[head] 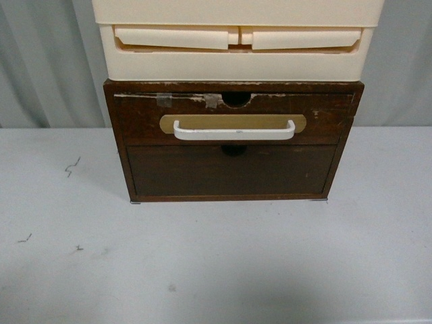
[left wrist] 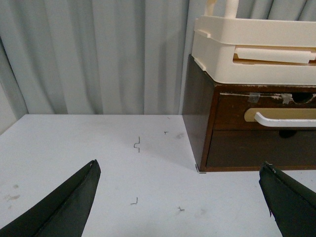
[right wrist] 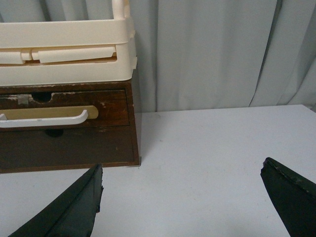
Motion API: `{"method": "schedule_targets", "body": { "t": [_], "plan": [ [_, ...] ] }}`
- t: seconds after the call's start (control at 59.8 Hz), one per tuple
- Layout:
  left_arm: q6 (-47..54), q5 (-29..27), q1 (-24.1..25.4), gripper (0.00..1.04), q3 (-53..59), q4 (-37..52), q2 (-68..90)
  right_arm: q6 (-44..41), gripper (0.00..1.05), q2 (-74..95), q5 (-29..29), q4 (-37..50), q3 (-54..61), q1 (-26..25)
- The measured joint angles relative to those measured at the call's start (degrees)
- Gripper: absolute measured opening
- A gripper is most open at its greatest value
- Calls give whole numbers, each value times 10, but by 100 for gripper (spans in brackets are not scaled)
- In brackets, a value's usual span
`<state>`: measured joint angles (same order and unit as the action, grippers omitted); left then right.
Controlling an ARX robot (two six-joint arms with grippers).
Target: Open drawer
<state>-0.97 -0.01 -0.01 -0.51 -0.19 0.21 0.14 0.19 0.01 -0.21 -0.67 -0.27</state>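
The drawer [head: 324, 115] is the upper one in a dark brown wooden cabinet. It is worn, with tape scraps, a half-round top notch and a white bar handle [head: 233, 132] on a tan oval plate. It looks shut. It also shows in the left wrist view [left wrist: 232, 106] and in the right wrist view [right wrist: 112, 104]. Neither arm shows in the front view. My left gripper [left wrist: 180, 170] is open and empty above the table, left of the cabinet. My right gripper [right wrist: 181, 170] is open and empty, off the cabinet's right front corner.
A plain handle-less dark panel [head: 233, 170] sits below the drawer. Cream plastic drawers [head: 236, 40] are stacked on the cabinet. The cabinet stands on a white table [head: 216, 263] with small dark marks. Grey curtains [left wrist: 98, 54] hang behind.
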Motion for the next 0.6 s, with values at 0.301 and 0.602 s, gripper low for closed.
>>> {"method": "schedule_targets", "body": {
  "t": [0.301,0.602],
  "plan": [
    [0,0,0,98,0,0,0,0,98,0,0,0,0,0],
    [-70,-97,-52,98,-70,-121,133,2,98,172,43,-41,-49,19]
  ]
}}
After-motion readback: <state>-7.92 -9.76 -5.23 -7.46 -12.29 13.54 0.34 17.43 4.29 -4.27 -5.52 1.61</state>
